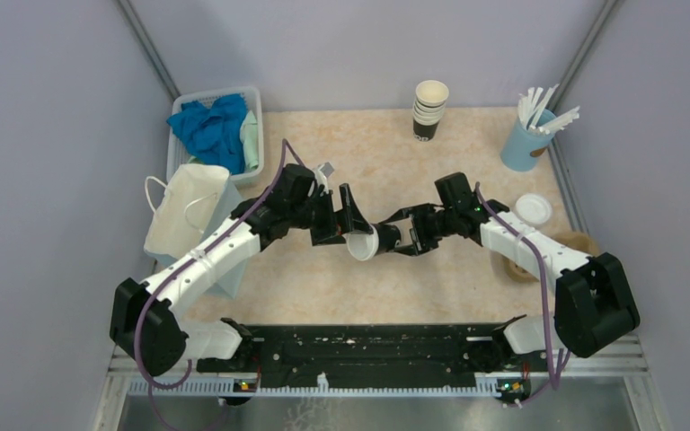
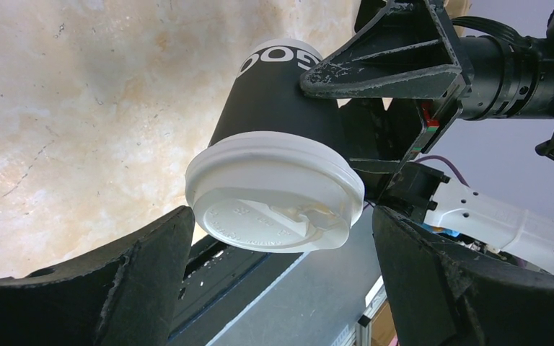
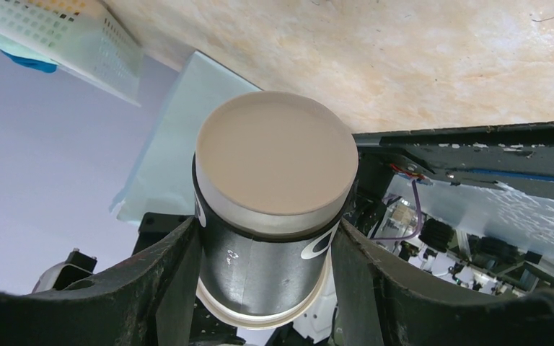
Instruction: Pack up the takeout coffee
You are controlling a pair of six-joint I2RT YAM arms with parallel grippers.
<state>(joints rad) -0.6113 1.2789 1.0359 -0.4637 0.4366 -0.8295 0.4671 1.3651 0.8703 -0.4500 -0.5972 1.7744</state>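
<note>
We see the right pincer (image 3: 263, 277) clamped on the dark body of the takeout coffee (image 3: 274, 155), one finger on each side. It holds the cup off the surface and tipped onto its side, above the middle of the bench (image 1: 377, 162). The cup's base faces the right wrist and its white lid faces the left arm. The left pincer (image 2: 281, 223) stands wide open, its fingers flanking the lid with a gap on either side.

The bench is a pale marbled beige, closed in by plain grey-lilac walls (image 1: 54, 135), with a black rail (image 1: 368, 346) along the near edge.

At the left edge a white paper bag (image 1: 184, 211) stands close against the left arm, which lies between it and the cup. Behind the bag is a basket (image 1: 225, 91) holding blue cloth (image 1: 211, 126). A stack of lidless cups (image 1: 430, 108) stands at the far edge and a blue tumbler (image 1: 523, 148) of white sticks in the far right corner. A loose white lid (image 1: 533, 208) lies just beside the right arm.
</note>
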